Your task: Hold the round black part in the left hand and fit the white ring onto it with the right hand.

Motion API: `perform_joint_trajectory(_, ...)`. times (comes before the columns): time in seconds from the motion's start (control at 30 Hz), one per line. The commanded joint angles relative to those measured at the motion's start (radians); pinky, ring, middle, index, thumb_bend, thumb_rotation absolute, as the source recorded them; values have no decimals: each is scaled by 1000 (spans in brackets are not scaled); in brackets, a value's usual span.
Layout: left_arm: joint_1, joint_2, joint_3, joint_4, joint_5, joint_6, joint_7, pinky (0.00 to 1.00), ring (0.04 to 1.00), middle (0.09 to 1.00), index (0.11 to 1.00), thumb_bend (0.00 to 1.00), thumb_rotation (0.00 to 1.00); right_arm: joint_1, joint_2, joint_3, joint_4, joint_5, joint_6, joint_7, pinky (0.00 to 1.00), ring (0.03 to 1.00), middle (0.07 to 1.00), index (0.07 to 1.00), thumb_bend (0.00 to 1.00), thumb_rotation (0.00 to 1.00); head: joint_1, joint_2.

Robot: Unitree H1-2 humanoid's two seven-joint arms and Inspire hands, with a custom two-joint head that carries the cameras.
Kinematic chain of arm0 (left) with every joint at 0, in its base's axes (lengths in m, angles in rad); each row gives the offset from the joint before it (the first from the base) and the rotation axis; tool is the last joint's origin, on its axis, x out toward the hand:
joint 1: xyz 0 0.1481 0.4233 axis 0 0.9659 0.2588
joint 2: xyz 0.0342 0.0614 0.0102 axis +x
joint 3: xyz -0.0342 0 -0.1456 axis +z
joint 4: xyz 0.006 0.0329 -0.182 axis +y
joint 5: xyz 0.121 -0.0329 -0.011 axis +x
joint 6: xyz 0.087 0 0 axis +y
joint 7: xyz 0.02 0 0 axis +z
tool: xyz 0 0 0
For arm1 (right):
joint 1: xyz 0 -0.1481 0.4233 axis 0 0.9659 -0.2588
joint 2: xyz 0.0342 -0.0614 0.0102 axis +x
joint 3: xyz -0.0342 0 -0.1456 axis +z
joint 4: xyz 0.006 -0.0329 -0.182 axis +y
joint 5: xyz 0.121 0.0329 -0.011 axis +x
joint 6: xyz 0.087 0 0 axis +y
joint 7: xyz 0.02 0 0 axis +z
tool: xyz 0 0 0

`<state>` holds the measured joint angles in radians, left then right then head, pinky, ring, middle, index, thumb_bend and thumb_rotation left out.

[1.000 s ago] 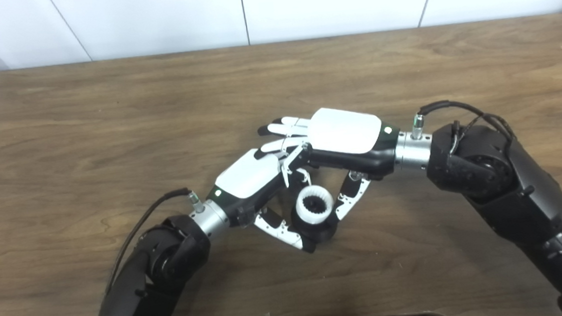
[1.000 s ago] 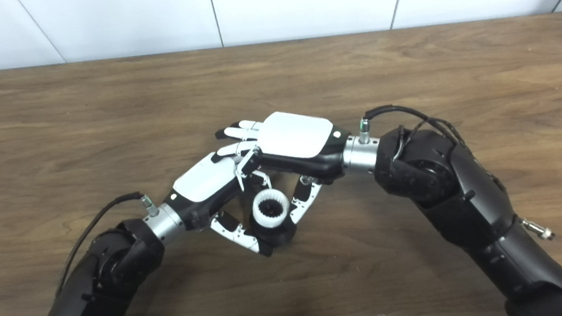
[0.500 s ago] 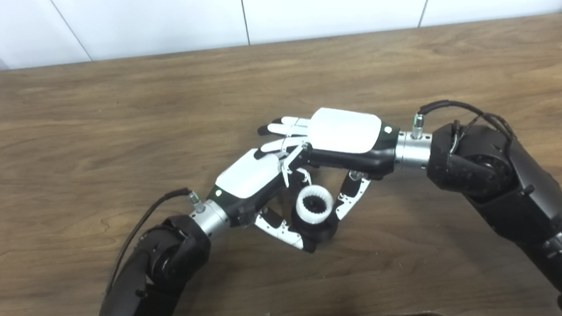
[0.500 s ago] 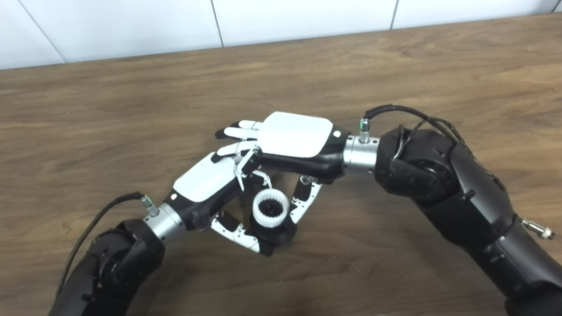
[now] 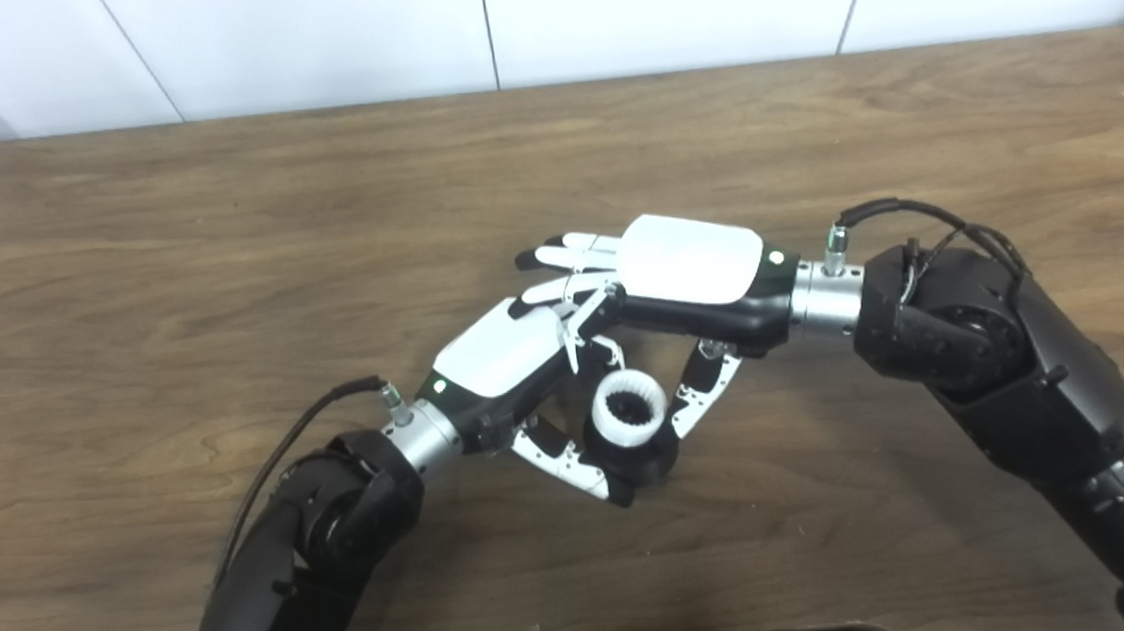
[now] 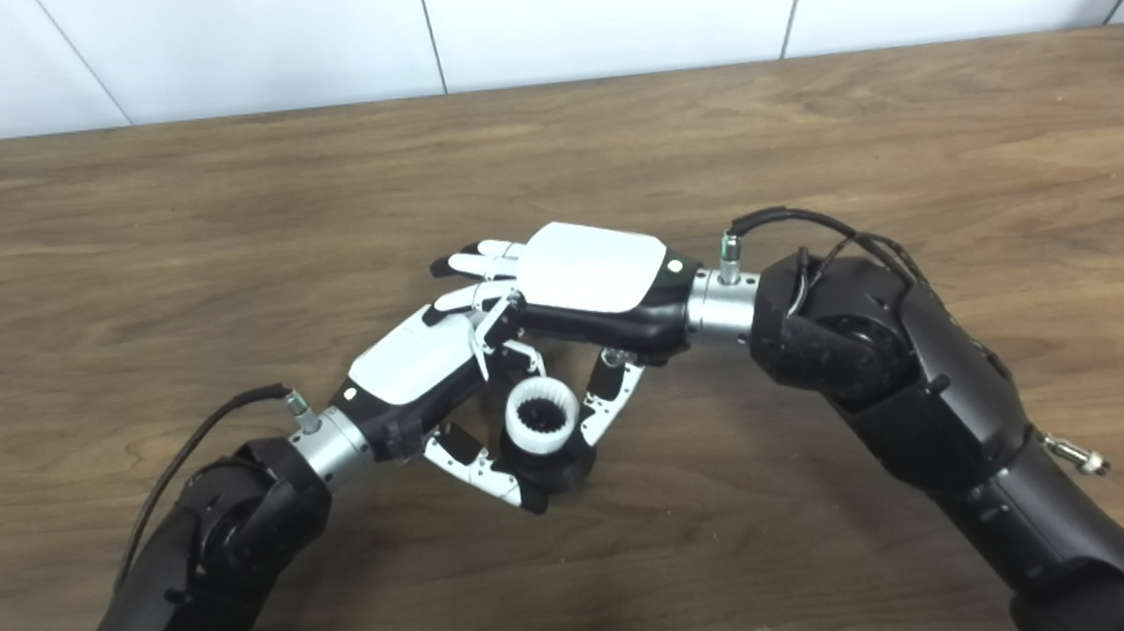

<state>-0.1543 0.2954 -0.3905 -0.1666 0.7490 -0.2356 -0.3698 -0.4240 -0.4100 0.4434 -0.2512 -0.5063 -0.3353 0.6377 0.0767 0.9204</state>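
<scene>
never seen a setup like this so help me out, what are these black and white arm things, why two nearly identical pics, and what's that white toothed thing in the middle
These are a humanoid robot's two arms, each ending in a mechanical hand. Both pictures come from cameras side by side on its head, so they show one scene from slightly different spots. The left hand grips a round black part just above the wooden table. A white ring with inner teeth sits on top of that part. The right hand reaches over it, its fingers stretched past the ring over the left hand. Whether the ring is fully seated cannot be told.
</scene>
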Motion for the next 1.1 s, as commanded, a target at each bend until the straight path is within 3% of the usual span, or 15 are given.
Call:
perform_joint_trajectory(0.0, -39, -11, -4, -49, -10, -7, 7, 1000, 1000, 899, 482, 524, 57, -33, -19, 3, -23, 1, -11, 15, 1000, 1000, 910, 486, 524, 155, 2, 0)
perform_joint_trajectory(0.4, -36, -18, 4, -41, -4, -20, 41, 1000, 1000, 879, 481, 524, 58, -38, -30, 3, -48, 3, 6, 48, 1000, 1000, 933, 489, 523, 154, -2, 3)
perform_joint_trajectory(0.8, -44, -17, -9, -49, -1, 0, 9, 1000, 1000, 915, 480, 523, 57, -46, -30, -2, -48, 16, 5, 55, 1000, 1000, 921, 491, 523, 155, -1, -1)
perform_joint_trajectory(1.0, -43, -20, -12, -46, 15, -3, 26, 1000, 1000, 907, 479, 523, 59, -39, -30, 2, -49, 15, 9, 61, 1000, 1000, 935, 492, 522, 155, 0, 1)
perform_joint_trajectory(1.03, -42, -22, -11, -44, 16, -7, 33, 1000, 1000, 901, 479, 523, 59, -39, -30, 2, -51, 13, 11, 63, 1000, 1000, 940, 539, 756, 210, 0, 1)
perform_joint_trajectory(1.07, -41, -22, -11, -42, 18, -9, 38, 1000, 1000, 895, 479, 524, 59, -38, -31, 3, -52, 11, 11, 64, 1000, 1000, 942, 569, 901, 245, -1, -1)
